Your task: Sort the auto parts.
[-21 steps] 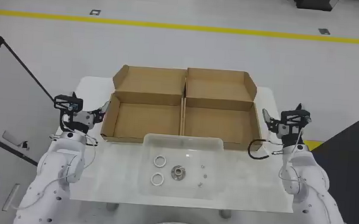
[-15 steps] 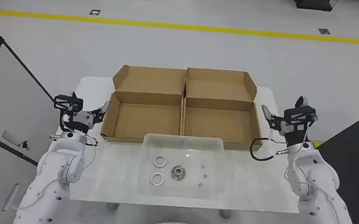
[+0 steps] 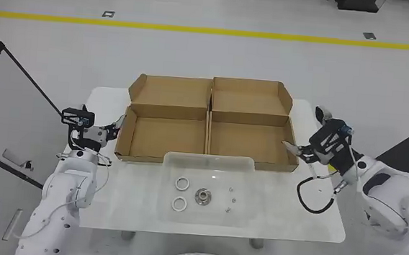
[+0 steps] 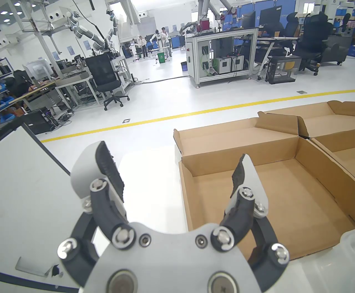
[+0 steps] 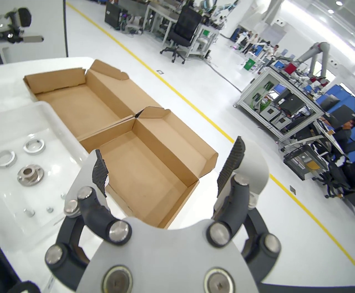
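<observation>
Clear plastic tray sits nearest to me on the white table, and the auto parts lie in it: two pale rings, one in front of the other, toward its left; a metal flanged hub just beside them at the middle; and a few small bits to the right of the hub. All of them lie apart from my grippers. My right gripper hangs with its jaws spread wide and holds nothing, above the table by the near right corner of the right cardboard box, off the tray's right end. My left gripper is likewise spread wide and empty, held over the table's left part, just beside the outer wall of the left cardboard box. Both boxes stand side by side, touching along their shared wall, right behind the tray, their lids folded back away from me. Beyond the table's far edge a yellow line runs straight across the pale floor, from one side of the top view to the other.
</observation>
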Robot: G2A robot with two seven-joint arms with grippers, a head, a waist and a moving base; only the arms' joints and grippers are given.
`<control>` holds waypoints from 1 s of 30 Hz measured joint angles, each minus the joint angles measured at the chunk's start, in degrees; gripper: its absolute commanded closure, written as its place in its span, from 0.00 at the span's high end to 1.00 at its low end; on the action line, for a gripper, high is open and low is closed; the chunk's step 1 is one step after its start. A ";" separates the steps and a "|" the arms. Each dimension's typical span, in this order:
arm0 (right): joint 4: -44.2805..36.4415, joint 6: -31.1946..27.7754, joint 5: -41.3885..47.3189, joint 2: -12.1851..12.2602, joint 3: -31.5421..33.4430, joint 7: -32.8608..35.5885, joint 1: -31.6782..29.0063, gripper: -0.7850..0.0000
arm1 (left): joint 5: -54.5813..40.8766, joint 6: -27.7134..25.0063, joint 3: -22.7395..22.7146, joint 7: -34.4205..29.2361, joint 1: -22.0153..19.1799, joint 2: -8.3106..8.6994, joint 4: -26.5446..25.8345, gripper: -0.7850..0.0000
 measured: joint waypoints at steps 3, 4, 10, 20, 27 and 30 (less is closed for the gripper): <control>-0.49 -4.11 1.97 0.71 -0.50 6.75 2.87 1.00 | 0.00 0.00 0.00 0.00 0.00 0.00 0.00 1.00; -0.57 -5.35 2.88 0.98 -1.03 9.18 4.08 1.00 | 0.00 0.00 0.00 0.00 0.00 0.00 0.00 1.00; -1.31 -9.04 8.94 2.35 -5.37 21.30 9.87 1.00 | 0.00 0.00 0.00 0.00 0.00 0.00 0.00 1.00; -2.98 -1.77 15.52 7.64 -18.02 29.60 18.01 1.00 | 0.00 0.00 0.00 0.00 0.00 0.00 0.00 1.00; -2.30 7.36 25.33 11.95 -28.95 38.74 27.55 1.00 | 0.00 0.00 0.00 0.00 0.00 0.00 0.00 1.00; -1.00 12.15 30.21 13.61 -34.39 43.52 32.65 1.00 | 0.00 0.00 0.00 0.00 0.00 0.00 0.00 1.00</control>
